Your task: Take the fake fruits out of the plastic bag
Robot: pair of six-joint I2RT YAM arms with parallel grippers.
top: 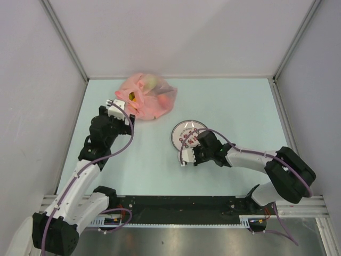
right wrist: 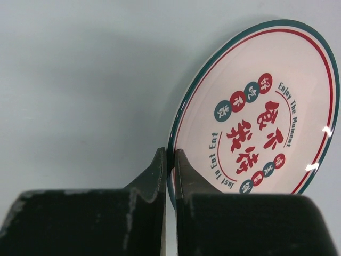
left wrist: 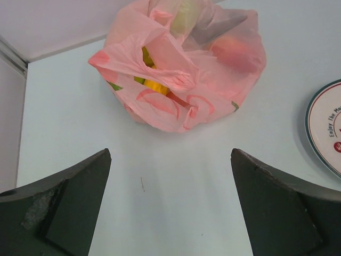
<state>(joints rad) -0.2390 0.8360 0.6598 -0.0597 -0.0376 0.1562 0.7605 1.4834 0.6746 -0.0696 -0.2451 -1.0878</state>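
Right gripper (right wrist: 171, 154), we see, is pinched onto the plate (right wrist: 240, 80) rim — left gripper (left wrist: 170, 154) gapes wide before the pink plastic bag (left wrist: 176, 69).

One pink bag (top: 146, 96), one plate (top: 180, 129) and two arms on one tabletop (top: 234, 106).

The single bag holds several fruits (left wrist: 152, 85). Three coloured shapes show through it, one pale green (left wrist: 184, 16), one yellow and one reddish (left wrist: 234, 53), and the full number cannot be told. The one round plate carries printed lettering. Each arm ends in one gripper, the left gripper (left wrist: 170, 160) and the right gripper (right wrist: 170, 154), so two in all.
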